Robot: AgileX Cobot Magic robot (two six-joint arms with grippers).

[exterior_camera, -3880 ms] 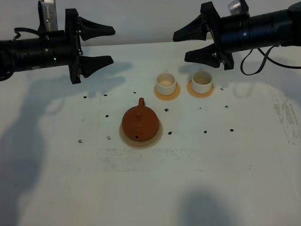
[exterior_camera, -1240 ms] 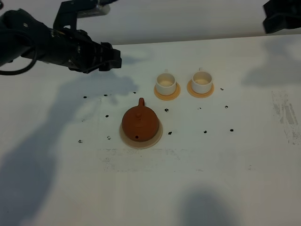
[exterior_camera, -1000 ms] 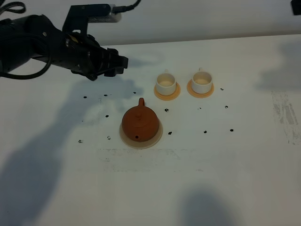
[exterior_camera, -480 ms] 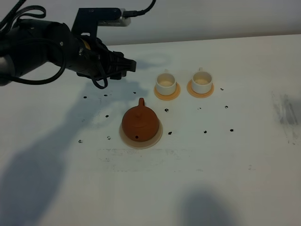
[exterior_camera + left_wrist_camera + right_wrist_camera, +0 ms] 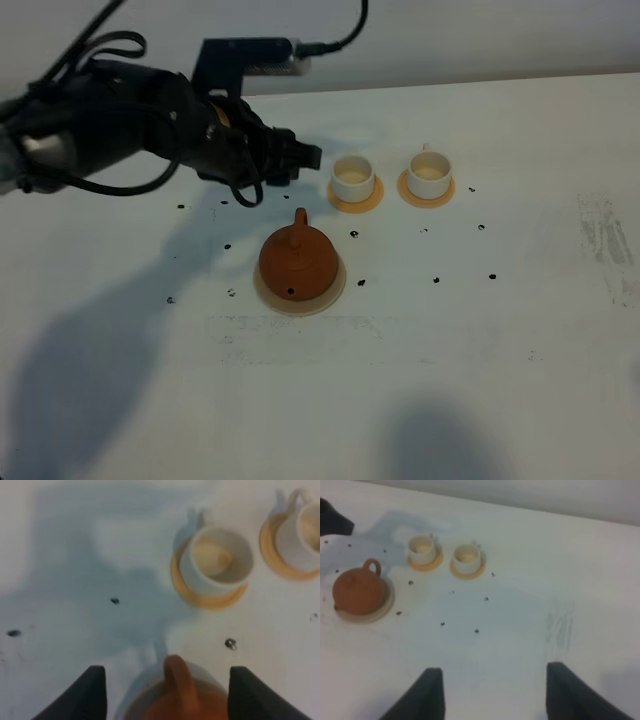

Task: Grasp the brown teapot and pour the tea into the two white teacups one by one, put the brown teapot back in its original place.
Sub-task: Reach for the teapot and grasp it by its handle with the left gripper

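- L gripper: jaws wide apart, nothing held. Hovers above the table just behind the brown teapot; in the wrist view its fingers straddle the loop handle w/o contact. Judged lined up for a handle grasp.
- Teapot: upright, lid on, seated on the beige disc, handle toward the gripper.
- L teacup and R teacup: side by side beyond the pot, each on an orange coaster. Close enough for a short pour, est.
- R gripper: jaws spread, empty, well apart from the work; prob. parked to leave room.
- Pour not yet begun.
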